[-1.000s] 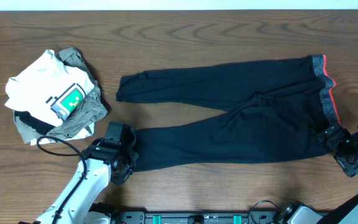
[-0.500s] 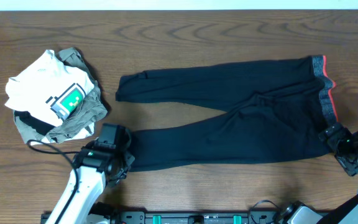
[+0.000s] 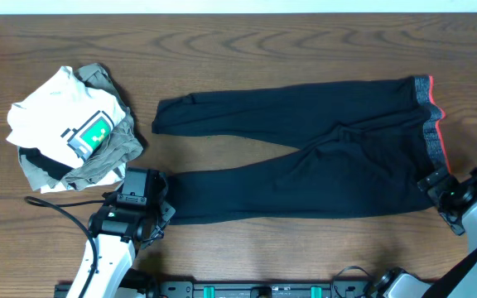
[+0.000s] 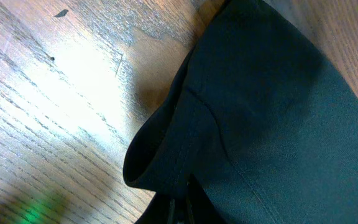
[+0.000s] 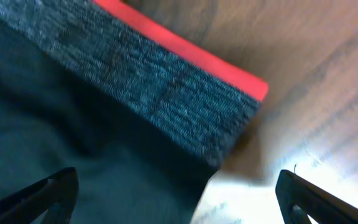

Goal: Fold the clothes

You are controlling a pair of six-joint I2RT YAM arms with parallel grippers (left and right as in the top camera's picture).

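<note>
Left tool [image 3: 162,209] now farther left, clamped on hem [image 4: 160,155] of trousers [image 3: 321,174]; right tool [image 3: 431,184] spread over waistband [image 5: 166,106]

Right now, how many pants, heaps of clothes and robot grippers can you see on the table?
dark pants: 1
heap of other clothes: 1
grippers: 2 (left gripper, right gripper)
Total: 4

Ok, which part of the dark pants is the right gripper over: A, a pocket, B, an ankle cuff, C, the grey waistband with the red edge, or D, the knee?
C: the right wrist view shows the right gripper open over the corner of the grey, red-edged waistband of the pants.
</note>
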